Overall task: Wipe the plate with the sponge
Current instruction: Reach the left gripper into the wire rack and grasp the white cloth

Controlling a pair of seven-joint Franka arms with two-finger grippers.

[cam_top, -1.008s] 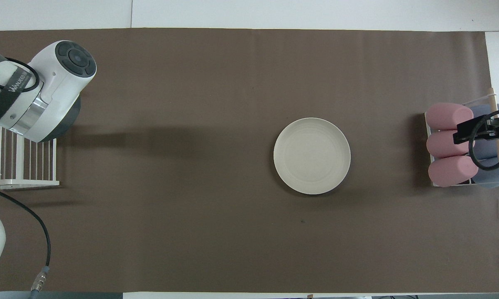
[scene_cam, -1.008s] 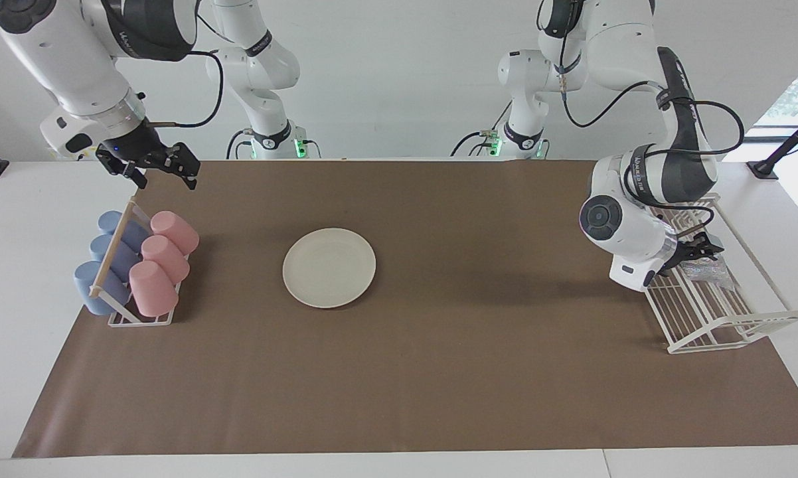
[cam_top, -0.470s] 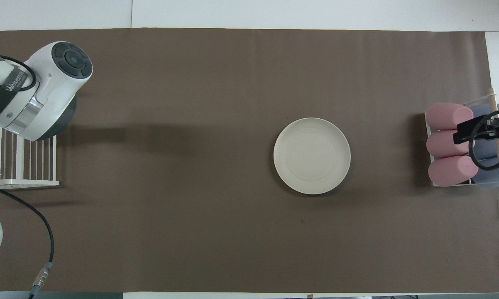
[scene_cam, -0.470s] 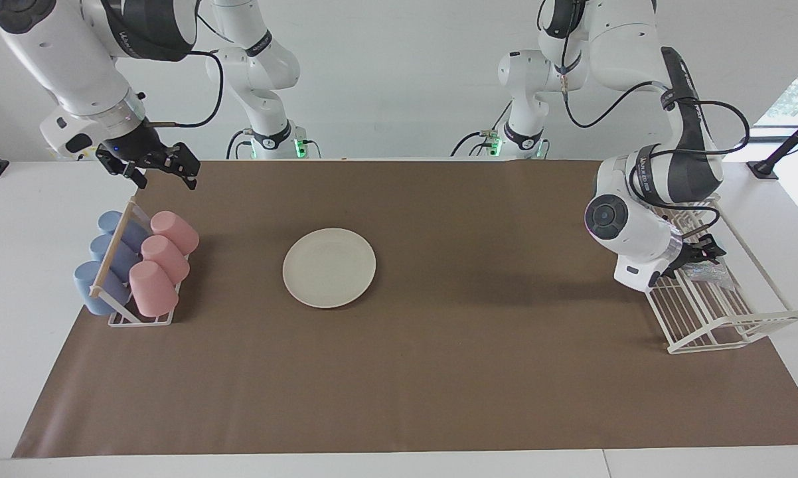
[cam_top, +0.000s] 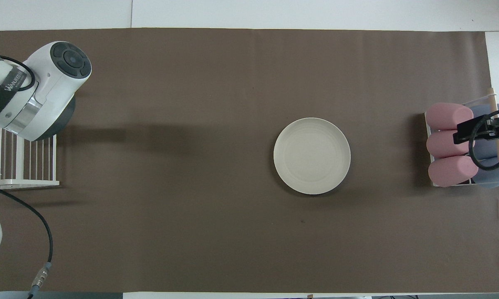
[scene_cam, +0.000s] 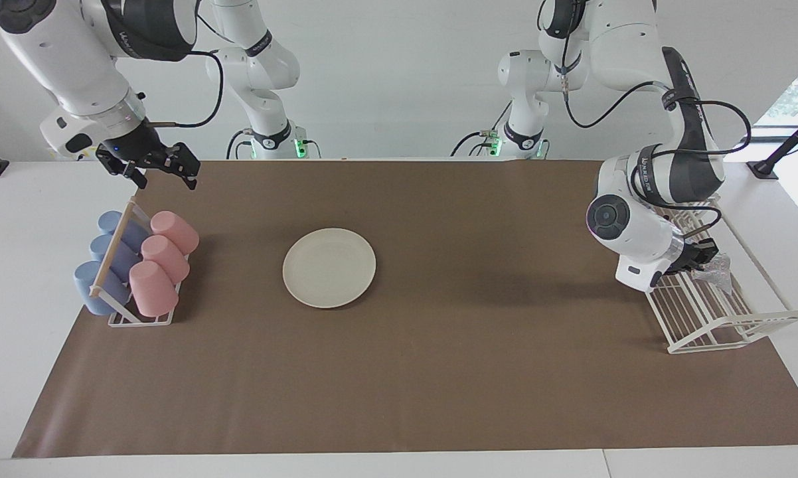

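The cream-white plate (scene_cam: 329, 267) lies flat on the brown mat, also in the overhead view (cam_top: 311, 155). The silvery sponge (scene_cam: 718, 271) is in the white wire rack (scene_cam: 724, 318) at the left arm's end of the table. My left gripper (scene_cam: 703, 257) reaches into that rack and looks shut on the sponge. In the overhead view the left arm's wrist hides both. My right gripper (scene_cam: 152, 166) is open and empty, waiting in the air over the cup rack, well away from the plate.
A rack of pink and blue cups (scene_cam: 137, 262) stands at the right arm's end of the table, also in the overhead view (cam_top: 451, 145). The white wire rack shows in the overhead view (cam_top: 21, 166). The brown mat (scene_cam: 478, 372) covers the table.
My left gripper has pushed further into the wire rack and closed on the sponge, which has bunched up. The right arm and the plate have not moved.
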